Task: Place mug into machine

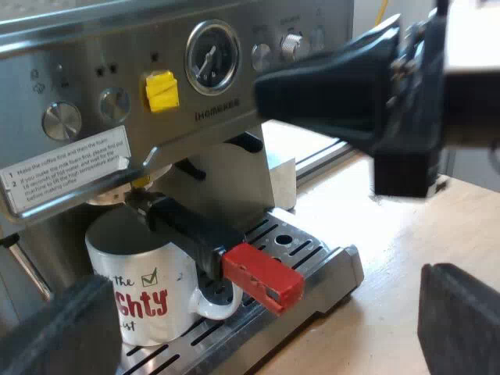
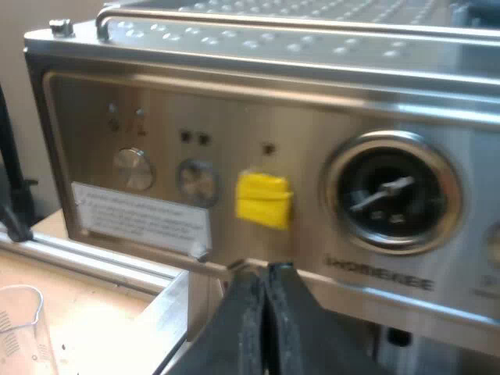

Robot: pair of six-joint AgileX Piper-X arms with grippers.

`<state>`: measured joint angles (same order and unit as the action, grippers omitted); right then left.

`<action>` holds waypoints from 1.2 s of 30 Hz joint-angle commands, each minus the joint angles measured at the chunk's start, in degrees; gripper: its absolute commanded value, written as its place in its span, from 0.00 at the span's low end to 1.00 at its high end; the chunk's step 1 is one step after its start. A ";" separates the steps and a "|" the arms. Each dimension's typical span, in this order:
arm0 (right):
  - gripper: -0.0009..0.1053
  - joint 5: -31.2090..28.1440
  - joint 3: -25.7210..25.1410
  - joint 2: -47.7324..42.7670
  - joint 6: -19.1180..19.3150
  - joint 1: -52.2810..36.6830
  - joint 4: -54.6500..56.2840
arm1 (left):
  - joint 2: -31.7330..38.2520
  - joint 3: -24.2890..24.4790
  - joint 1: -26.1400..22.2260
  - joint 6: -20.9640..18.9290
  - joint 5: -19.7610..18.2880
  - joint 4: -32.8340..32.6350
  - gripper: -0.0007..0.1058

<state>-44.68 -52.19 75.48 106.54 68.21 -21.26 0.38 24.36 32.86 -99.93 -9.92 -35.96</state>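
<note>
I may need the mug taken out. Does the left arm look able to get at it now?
Probably yes: the left gripper, jaws open, faces the mug on the drip tray. The holder's red-ended handle juts across the mug's handle, so room looks tight.

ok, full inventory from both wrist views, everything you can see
espresso machine: 1, steel, facing both cameras
pressure gauge: 1, black dial, machine front
yellow patch: 1, yellow, beside gauge
holder: 1, dark handle ending in red, locked into machine front
mug: 1, white, red lettering, on drip tray under holder
drip tray: 1, steel, machine base
measuring glass: 1, clear, on table
table: 1, light wood
left gripper: 1, black, open, facing mug
right gripper: 1, black, shut, below yellow patch
</note>
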 commanded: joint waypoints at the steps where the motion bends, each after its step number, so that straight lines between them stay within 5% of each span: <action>1: 0.01 -1.13 -3.18 3.27 -0.04 0.05 -0.29 | 3.86 0.66 0.28 -0.07 -0.23 0.23 0.74; 13: 0.01 -4.57 -11.35 11.29 -0.04 -1.44 -0.29 | 3.86 0.66 0.28 -0.07 -0.23 0.23 0.74; 36: 0.01 -4.89 -11.78 11.55 -1.76 -9.19 1.02 | 3.86 0.66 0.28 -0.07 -0.23 4.19 0.74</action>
<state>-47.12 -63.36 87.00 104.49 62.38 -19.56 0.38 24.36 32.86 -99.93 -9.92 -32.84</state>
